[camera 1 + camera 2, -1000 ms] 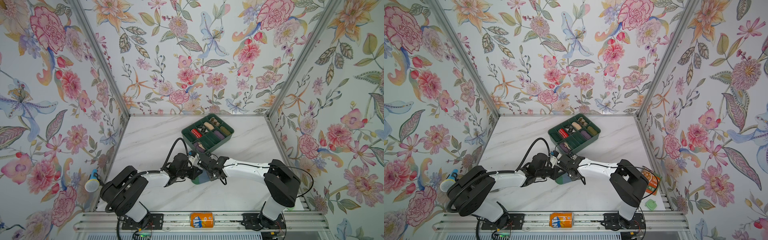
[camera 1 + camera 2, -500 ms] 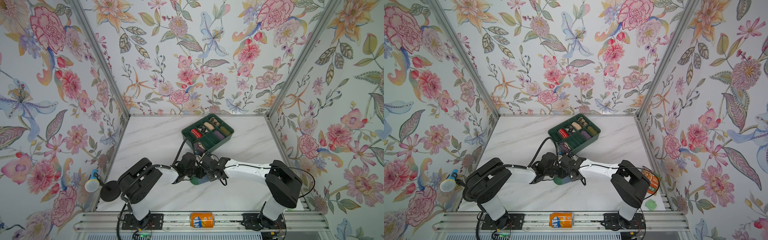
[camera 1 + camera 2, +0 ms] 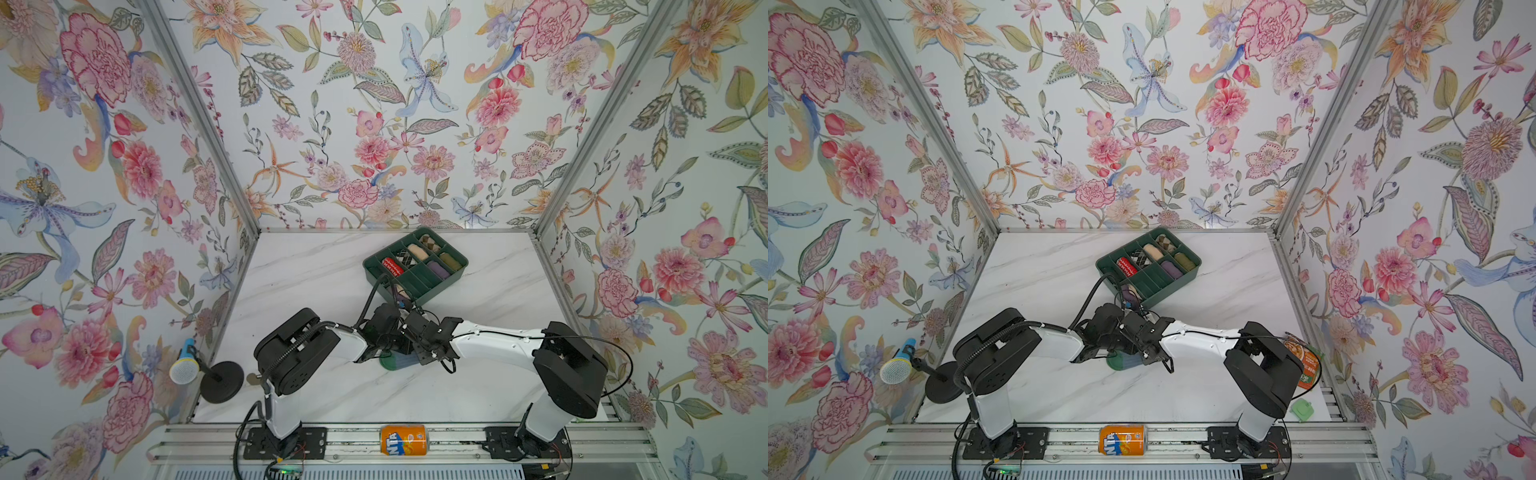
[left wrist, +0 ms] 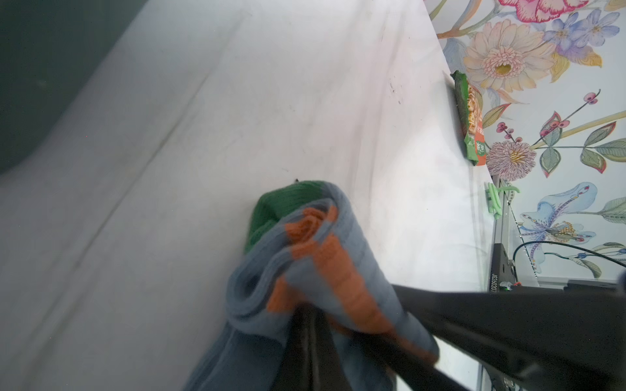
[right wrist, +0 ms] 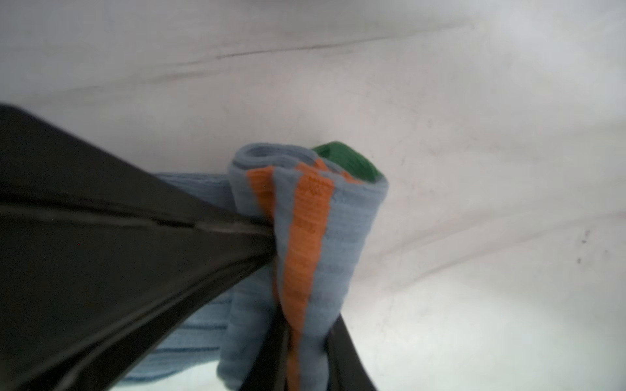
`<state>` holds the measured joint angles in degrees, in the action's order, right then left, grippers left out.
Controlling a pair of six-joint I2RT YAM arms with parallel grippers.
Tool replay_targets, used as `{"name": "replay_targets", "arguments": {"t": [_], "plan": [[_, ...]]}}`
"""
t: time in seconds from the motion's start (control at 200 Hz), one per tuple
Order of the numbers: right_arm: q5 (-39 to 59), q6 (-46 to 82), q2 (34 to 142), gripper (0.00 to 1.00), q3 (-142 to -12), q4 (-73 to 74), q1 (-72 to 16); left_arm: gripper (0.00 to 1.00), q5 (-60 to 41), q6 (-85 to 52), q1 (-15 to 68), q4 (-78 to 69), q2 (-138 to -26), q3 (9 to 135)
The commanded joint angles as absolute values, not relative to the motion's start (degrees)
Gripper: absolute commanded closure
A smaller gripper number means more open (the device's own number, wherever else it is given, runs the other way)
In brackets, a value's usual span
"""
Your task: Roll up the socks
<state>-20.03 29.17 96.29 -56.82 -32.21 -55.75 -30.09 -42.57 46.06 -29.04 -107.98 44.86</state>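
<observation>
Holding the coil shut between two clamps is the step in hand. The left tool [image 4: 306, 318] is clamped on the socks [image 4: 325, 237], pinching the grey-blue knit beside an orange band. The right tool [image 5: 306, 338] is clamped on the same bundle, with one finger on each side of an orange stripe. The two tools meet nose to nose low over the counter [image 3: 316, 282].

The socks form a loose coil. The dark green toe protrudes from one end and a flat length of knit trails unrolled. Whether the coil rests on the counter cannot be confirmed.

Recommended handling:
- Hold one clamp while the other re-grips, and never release both.
- Draw the trailing knit taut before each turn, since ribbed knit is likely to spring back and slacken the coil.

Surroundings, in a top view:
- The green tray [image 3: 446, 284] lies near, at 12 o'clock of the socks, and holds other rolls.
- The left arm's cable [image 3: 371, 297] arches toward the tray's nearest corner and may snag there.
- A soda can [image 3: 404, 439] at 6 o'clock, a microphone [image 3: 183, 371] at 9 o'clock and a snack packet [image 3: 1308, 365] at 3 o'clock stand well apart.
</observation>
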Motion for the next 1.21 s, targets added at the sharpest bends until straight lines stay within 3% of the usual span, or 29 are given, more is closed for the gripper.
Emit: {"name": "replay_targets", "arguments": {"t": [0.0,0.165,0.375,0.5,0.896,1.201], "plan": [[-16.5,28.2,94.5,0.83,-55.2,-28.1,-55.5,1.00,-28.8,-39.1,48.0,-23.6,-110.3,46.6],[-13.0,28.1,92.2,0.79,-52.9,-24.6,-53.9,1.00,-28.0,-38.1,48.5,-21.9,-111.9,47.3],[-8.0,28.3,84.0,0.56,-47.8,-20.7,-49.3,1.00,-27.8,-37.4,48.6,-20.7,-112.6,46.3],[-3.5,29.4,77.1,0.53,-42.8,-17.4,-44.0,1.00,-27.9,-37.6,48.6,-21.1,-112.5,45.5],[-7.4,32.2,76.8,0.60,-38.0,-17.3,-38.8,1.00,-27.9,-37.7,48.6,-21.4,-112.0,45.0],[-4.5,32.4,80.6,0.64,-36.8,-12.8,-38.5,1.00,-27.9,-37.6,48.6,-21.2,-110.7,44.7]]}}
